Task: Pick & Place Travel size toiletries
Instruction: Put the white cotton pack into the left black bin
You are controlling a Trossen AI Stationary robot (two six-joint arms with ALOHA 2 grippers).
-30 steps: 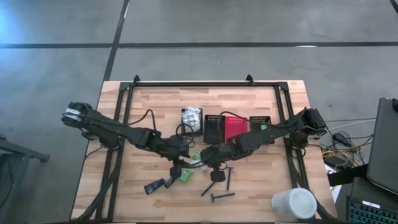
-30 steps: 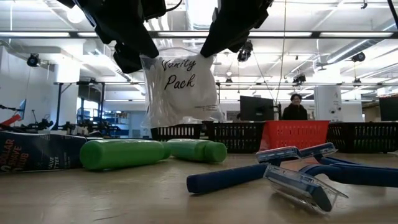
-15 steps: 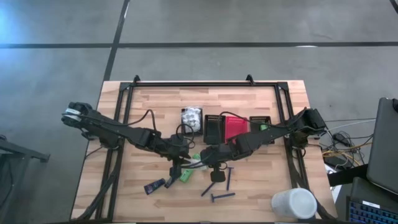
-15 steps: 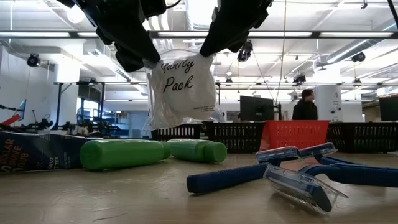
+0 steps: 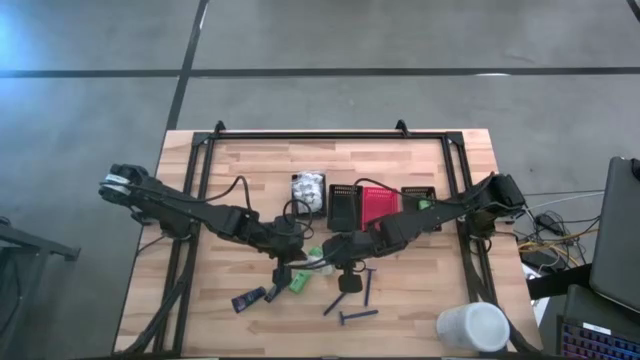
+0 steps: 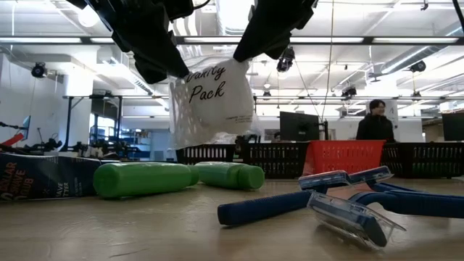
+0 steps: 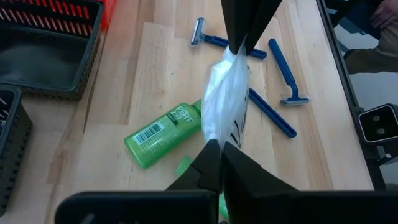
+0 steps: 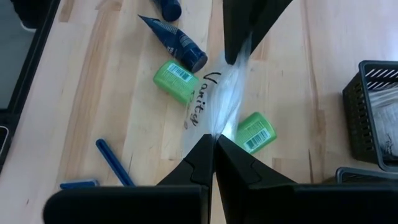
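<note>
A white crinkly packet [image 6: 212, 101] lettered "Vanity Pack" hangs above the table between my two grippers. My left gripper [image 7: 219, 163] is shut on one upper corner and my right gripper [image 8: 214, 149] on the other. They face each other near the table's middle, left [image 5: 290, 266] and right [image 5: 336, 258]. Below the packet two green bottles [image 6: 141, 179] [image 6: 228, 175] lie on their sides. A dark tube [image 5: 248, 297] and blue razors [image 5: 358, 298] lie flat toward the near edge. My left gripper pinches the packet's upper left corner [image 7: 216, 138] between its two fingers, coming down at a slant from the table's left. The packet hangs below, clear of the table. My right gripper pinches the packet's upper right corner [image 8: 219, 132] between its two fingers, slanting down from the table's right. The packet's top edge [image 6: 210, 69] spans between the two holds and its body hangs free.
Black and red mesh bins [image 5: 345, 205] [image 5: 376, 205] [image 5: 420, 196] stand in a row just beyond the grippers. A pile of white packets [image 5: 308, 189] sits at their left. A large white cup [image 5: 472, 326] stands at the near right corner. A person [image 6: 375, 119] shows in the room behind.
My left gripper has shut on the packet's upper left corner, which earlier stood free beside its fingers. The packet has tilted a little, its top edge now spanning the two grippers. My right gripper has kept its hold.
</note>
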